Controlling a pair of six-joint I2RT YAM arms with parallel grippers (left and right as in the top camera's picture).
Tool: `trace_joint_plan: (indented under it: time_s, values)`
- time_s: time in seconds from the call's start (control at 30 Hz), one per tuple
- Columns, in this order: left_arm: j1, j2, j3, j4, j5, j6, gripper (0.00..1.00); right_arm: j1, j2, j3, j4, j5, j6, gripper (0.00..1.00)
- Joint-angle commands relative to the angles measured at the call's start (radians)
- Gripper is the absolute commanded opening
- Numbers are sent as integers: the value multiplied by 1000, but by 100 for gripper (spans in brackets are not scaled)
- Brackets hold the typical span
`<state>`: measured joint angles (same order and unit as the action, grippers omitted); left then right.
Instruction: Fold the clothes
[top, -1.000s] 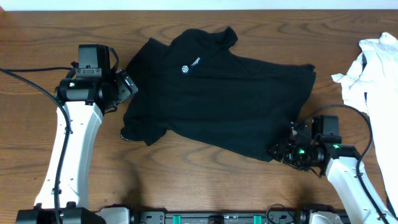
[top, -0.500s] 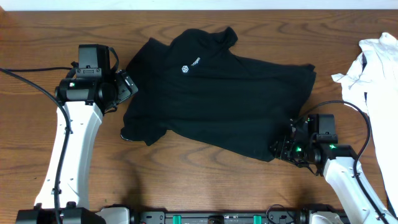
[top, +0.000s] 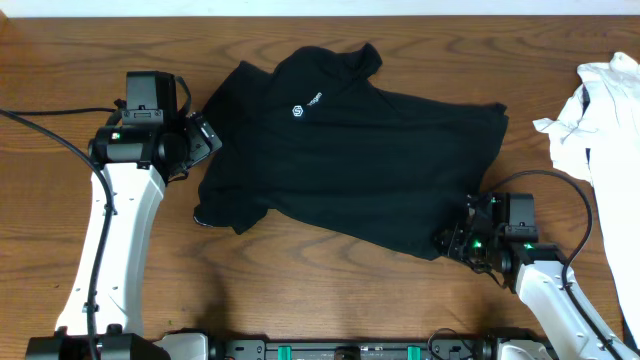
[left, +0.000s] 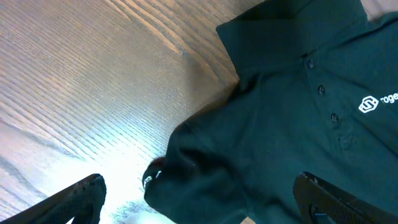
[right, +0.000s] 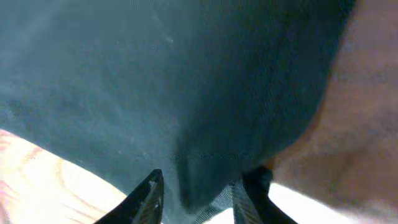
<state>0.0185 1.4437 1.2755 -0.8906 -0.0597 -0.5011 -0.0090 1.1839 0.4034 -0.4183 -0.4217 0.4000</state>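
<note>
The clothes (top: 350, 150), a black short-sleeved shirt with a small white chest logo (top: 298, 111), lie spread on the wooden table. My left gripper (top: 205, 135) hovers open at the shirt's left sleeve. In the left wrist view the sleeve (left: 205, 180) lies between and below the wide-set fingers of the gripper (left: 205, 208), and the logo (left: 368, 104) shows at right. My right gripper (top: 452, 240) sits at the shirt's lower right hem corner. In the right wrist view a bunched fold of the black fabric (right: 205, 143) fills the narrow gap of the gripper (right: 202, 190).
A white garment (top: 605, 110) lies crumpled at the table's right edge. Bare wood (top: 320, 290) runs along the front between the two arm bases. Cables trail from both arms.
The right gripper has slid a little left and forward at the hem corner, and its jaws have narrowed around the fabric. The left arm and the shirt have stayed still.
</note>
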Motion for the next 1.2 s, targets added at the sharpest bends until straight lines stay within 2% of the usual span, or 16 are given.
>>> trace_joint_plan:
  time_s: [0.0, 0.13, 0.37, 0.63, 0.93, 1.17]
  values:
    - [3, -6, -2, -3, -12, -10, 98, 17, -4, 3, 34, -61, 3, 27]
    - [3, -6, -2, -3, -12, -10, 98, 20, -4, 4, 64, -120, 3, 18]
    - [3, -6, -2, -3, -12, -10, 98, 117, -4, 3, 44, -112, -25, 15]
    - [3, -6, -2, -3, -12, -10, 98, 220, -4, 3, 8, 60, -27, 23]
    - [3, -6, -2, -3, -12, -10, 98, 219, -4, 34, -13, 86, -74, 34]
    - [3, -6, -2, -3, -12, -10, 98, 219, -1, 54, -21, 134, -92, 39]
